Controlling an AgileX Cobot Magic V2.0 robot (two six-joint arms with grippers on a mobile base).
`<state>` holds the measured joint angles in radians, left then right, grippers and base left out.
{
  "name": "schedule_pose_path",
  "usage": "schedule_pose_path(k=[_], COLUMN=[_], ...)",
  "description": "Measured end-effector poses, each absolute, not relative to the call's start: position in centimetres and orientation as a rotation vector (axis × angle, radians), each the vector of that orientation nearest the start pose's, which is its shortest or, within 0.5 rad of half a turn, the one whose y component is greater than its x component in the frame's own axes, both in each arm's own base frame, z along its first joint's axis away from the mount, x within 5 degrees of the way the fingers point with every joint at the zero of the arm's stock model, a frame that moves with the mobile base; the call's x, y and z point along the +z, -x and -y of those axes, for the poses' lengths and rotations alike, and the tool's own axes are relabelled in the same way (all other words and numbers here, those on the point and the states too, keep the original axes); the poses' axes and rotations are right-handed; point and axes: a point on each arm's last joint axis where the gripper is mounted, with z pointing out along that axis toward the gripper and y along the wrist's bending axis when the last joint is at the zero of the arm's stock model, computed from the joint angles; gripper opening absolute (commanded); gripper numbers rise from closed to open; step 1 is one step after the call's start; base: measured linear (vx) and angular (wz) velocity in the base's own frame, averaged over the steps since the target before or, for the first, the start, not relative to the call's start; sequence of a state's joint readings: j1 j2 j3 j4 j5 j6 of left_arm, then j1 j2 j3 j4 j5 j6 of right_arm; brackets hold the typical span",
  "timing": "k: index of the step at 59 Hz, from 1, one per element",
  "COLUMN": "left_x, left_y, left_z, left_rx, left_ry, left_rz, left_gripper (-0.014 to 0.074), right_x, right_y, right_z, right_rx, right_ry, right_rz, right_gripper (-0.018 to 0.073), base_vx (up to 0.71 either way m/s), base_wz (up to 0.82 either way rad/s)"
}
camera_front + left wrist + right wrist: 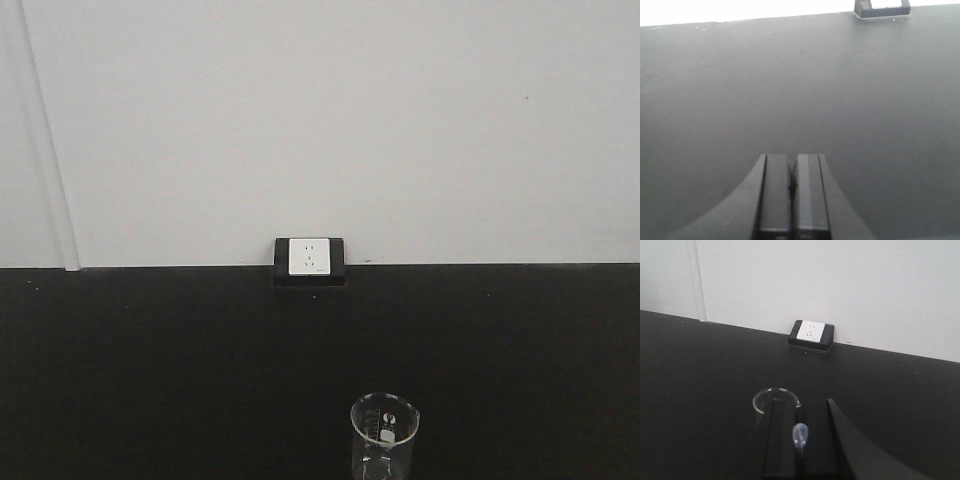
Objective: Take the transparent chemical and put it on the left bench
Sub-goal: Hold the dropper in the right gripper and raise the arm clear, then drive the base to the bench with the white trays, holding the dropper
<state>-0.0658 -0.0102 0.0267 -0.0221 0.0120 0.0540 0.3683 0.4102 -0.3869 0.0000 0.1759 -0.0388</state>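
Observation:
The transparent chemical is a small clear glass beaker with white marks, low in the middle of the front view. In the right wrist view its round rim shows just past the tips of my right gripper. That gripper is shut, with a translucent bluish bulb pinched between its dark fingers, and its left finger overlaps the rim. The beaker stands on the worktop. My left gripper is shut on nothing over bare black surface. The left bench is out of view.
A matte black worktop runs to a plain white wall. A black-framed white wall socket sits at the wall's foot, also seen as the socket beyond the beaker. A white vertical strip runs down the wall at left.

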Motion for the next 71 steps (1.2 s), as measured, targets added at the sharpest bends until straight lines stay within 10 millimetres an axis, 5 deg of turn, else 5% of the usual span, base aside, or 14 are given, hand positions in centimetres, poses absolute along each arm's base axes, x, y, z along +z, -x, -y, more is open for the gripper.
schedule_pose_path(k=[71], left_x=[20.36], left_y=[-5.65], left_z=[0.38], left_rx=[-0.027], left_ry=[-0.074], left_rz=[-1.51], left_gripper=[-0.0003], right_x=[29.87], right_y=[-8.93], right_z=[-3.44], right_rx=[0.247], right_ry=[0.342], right_rz=[-1.654], right_gripper=[-0.0003], base_vx=[-0.26], base_wz=[0.17])
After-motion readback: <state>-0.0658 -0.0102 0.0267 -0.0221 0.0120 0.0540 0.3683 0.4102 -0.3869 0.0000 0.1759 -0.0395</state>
